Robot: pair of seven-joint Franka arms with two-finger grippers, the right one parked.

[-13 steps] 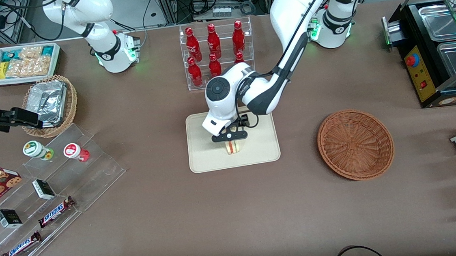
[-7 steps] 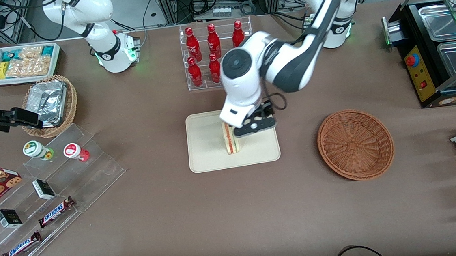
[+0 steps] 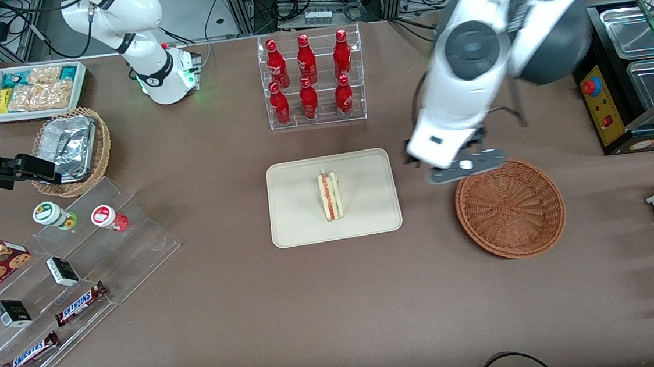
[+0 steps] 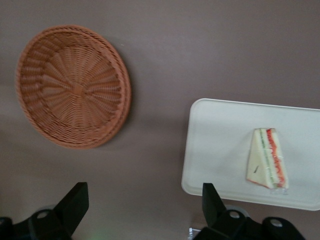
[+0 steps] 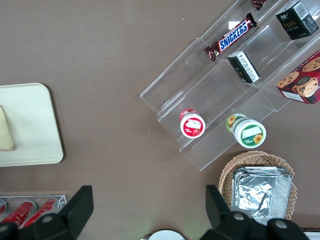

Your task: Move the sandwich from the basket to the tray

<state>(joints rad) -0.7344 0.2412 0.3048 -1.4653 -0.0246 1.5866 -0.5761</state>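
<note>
One sandwich (image 3: 330,195), apart from open jaws (image 4: 142,205).

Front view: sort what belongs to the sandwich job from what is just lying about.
Job:
sandwich, standing on the tray
basket, nothing in it
gripper, open, raised above the table between tray and basket

Lying about:
red bottles
foil container
Snickers bars
snack tub
</note>
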